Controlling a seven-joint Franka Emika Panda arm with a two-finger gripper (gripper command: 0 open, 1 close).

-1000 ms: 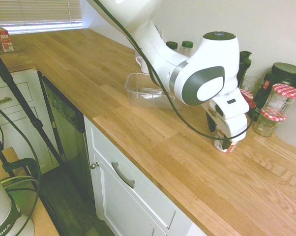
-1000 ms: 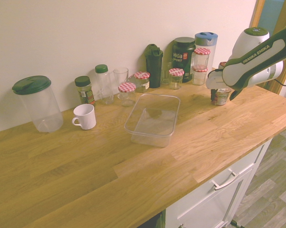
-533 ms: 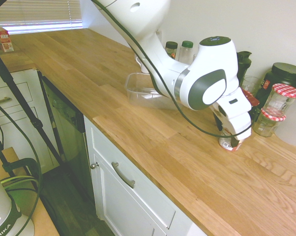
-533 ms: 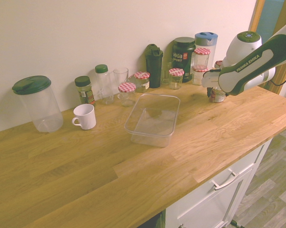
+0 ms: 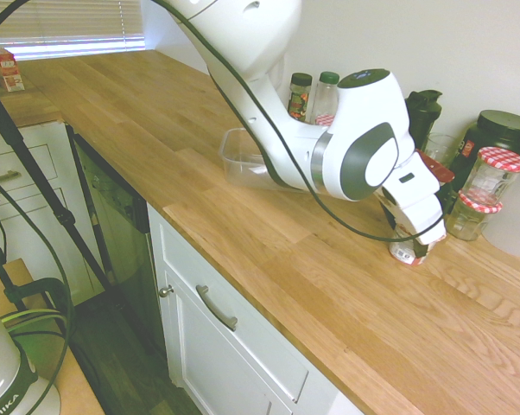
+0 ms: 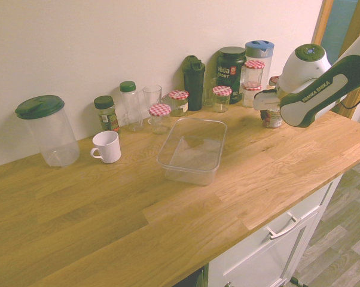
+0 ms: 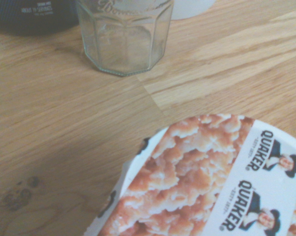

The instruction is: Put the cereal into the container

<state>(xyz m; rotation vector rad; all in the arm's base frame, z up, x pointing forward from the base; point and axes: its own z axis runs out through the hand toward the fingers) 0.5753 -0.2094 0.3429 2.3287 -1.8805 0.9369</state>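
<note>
Your gripper [image 5: 409, 245] hangs over the cereal cup [image 5: 404, 252], jaws wide, nothing held. The cup stands on the counter [image 5: 269, 251] near the jars [image 5: 485, 188], well apart from the clear container [image 6: 194, 149]. Expect it to be light, thin-walled and easily crushed or tipped; take it by the sides below the foil lid [image 7: 202, 182], which reads "QUAKER". The arm says "FRANKA EMIKA".

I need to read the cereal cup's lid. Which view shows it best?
The wrist view: the cereal lid is at its lower right, Quaker print legible. Both exterior views show only the cup's side, partly behind the arm.
</note>
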